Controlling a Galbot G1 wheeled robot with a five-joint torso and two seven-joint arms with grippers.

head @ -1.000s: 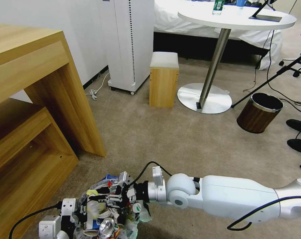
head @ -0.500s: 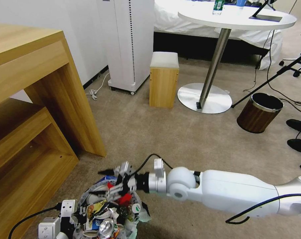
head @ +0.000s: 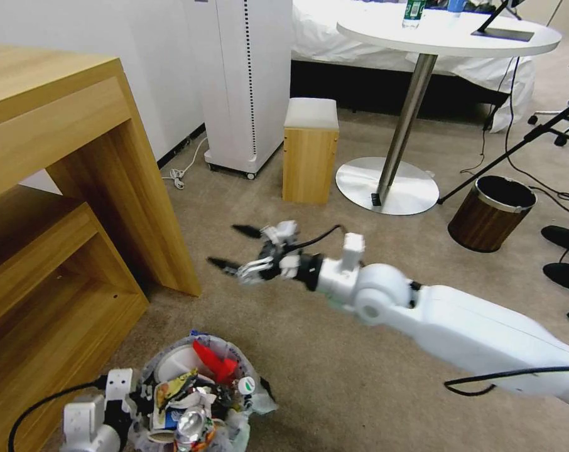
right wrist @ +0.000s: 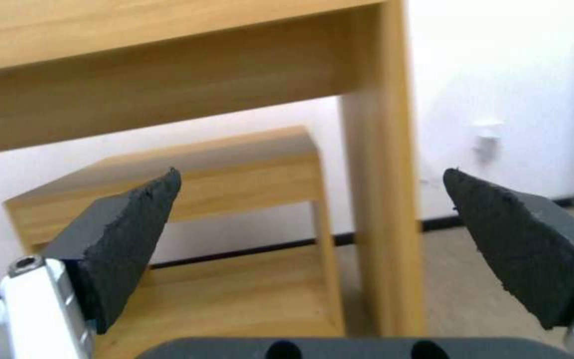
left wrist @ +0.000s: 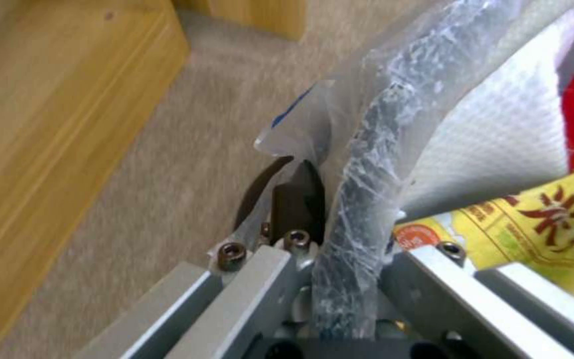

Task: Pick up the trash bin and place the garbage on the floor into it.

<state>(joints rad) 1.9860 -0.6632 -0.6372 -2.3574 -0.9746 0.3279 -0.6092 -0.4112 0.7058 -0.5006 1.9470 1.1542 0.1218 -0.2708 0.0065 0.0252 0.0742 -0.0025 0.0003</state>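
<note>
The trash bin [head: 196,402], lined with a crinkled clear bag, sits at the lower left of the head view. It is packed with garbage: a red wrapper [head: 214,364], a crushed can [head: 190,429], a green-capped bottle [head: 245,385] and a yellow packet [left wrist: 533,219]. My left gripper [head: 118,405] is shut on the bin's bag-covered rim [left wrist: 360,199], one dark finger [left wrist: 300,197] outside the wall. My right gripper [head: 234,248] hangs open and empty above the carpet, well beyond the bin. Its pads [right wrist: 127,239] stand wide apart, facing the desk.
A wooden desk [head: 77,188] with a low shelf fills the left side. Farther off stand a wooden stool [head: 309,150], a white appliance [head: 247,81], a round table's base [head: 386,185] and a brown wood-grain bin [head: 490,212]. Tripod legs and dark shoes [head: 564,238] line the right edge.
My right gripper has lifted out of the bin and swung up and away over the carpet, open. The red wrapper stays in the bin.
</note>
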